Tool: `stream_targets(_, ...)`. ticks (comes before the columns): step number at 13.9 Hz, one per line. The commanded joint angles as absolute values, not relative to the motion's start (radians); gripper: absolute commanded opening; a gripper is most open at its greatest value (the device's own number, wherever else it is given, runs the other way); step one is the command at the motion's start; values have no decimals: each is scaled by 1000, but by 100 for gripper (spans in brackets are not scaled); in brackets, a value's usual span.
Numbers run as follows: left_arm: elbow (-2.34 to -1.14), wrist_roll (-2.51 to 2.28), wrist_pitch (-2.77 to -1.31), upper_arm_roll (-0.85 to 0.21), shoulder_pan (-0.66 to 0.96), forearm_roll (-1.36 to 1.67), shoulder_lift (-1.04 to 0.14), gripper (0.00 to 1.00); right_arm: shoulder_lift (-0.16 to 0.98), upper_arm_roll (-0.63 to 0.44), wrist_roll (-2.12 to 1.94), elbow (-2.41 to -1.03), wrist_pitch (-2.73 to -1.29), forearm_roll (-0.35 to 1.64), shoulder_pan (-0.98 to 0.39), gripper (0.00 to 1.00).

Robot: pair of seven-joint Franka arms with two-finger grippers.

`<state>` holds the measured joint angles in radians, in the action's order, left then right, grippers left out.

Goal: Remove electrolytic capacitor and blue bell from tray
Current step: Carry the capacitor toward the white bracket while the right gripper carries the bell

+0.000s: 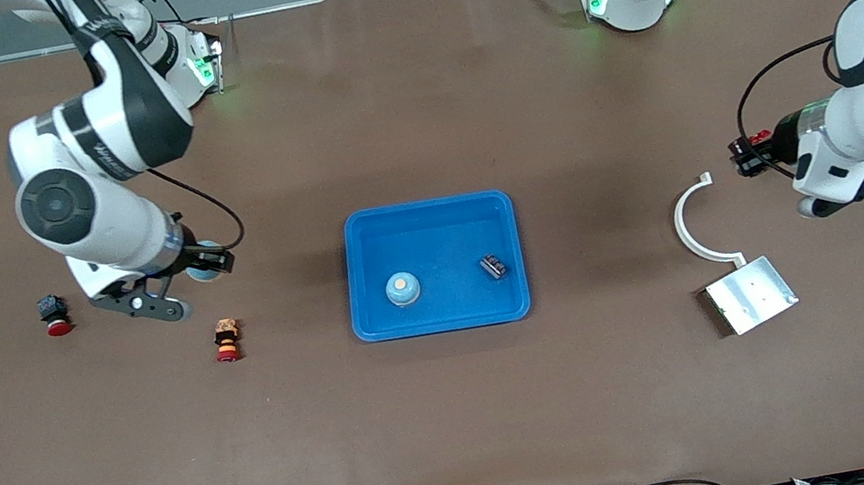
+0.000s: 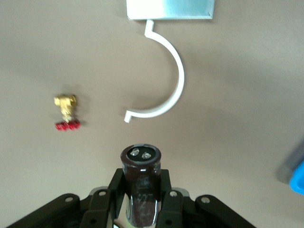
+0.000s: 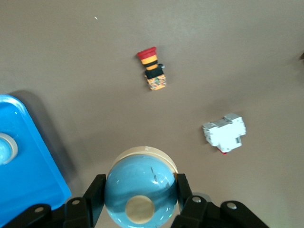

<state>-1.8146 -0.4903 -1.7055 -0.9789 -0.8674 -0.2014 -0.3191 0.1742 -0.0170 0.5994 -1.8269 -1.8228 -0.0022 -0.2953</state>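
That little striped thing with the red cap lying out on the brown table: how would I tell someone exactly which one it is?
Start at the blue tray mid-table and look toward the right arm's end. The first small thing on the brown table is the push button, lying on its side. Its yellow and black bands set it apart from the other red-capped button, which has a plain black body.

Red buttons [image 1: 55, 316], white bracket [image 1: 695, 222], valve [image 2: 66, 113]

High front camera facing both bases, wrist cameras looking down close, blue tray [image 1: 427, 212] shared

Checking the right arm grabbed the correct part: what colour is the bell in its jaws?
Light blue with a tan button, clearest in the right wrist view: bell.
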Motion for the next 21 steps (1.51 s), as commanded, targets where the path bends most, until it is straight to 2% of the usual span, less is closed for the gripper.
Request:
stream_targets(1,-1880,-398,-1804,-989,-936,-225,-288,0,104,0,514,-1882,-1807,15,-239,0)
stream_targets(3,-1916,-385,-1880,-988,-957,-277,-301,0,84,-2,463,-1902,-1805,17,-216,0)
stream_targets(8,-1954,-396,-1988,-974,-957,-400,-414,0,17,-2,289,-1974,-1816,15,-124,0)
stream_targets(13,-1950,-422,-1990,-966,-951,-546,-544,0,-43,-3,102,-2055,-1845,15,-23,0)
stream_targets(18,-1934,-526,-1993,-965,-943,-713,-687,0,-115,-3,-20,-2202,-1963,14,38,0)
stream_targets(21,-1911,-541,-1999,-933,-890,-718,-721,1,-118,-5,-96,-2255,-2028,8,81,0)
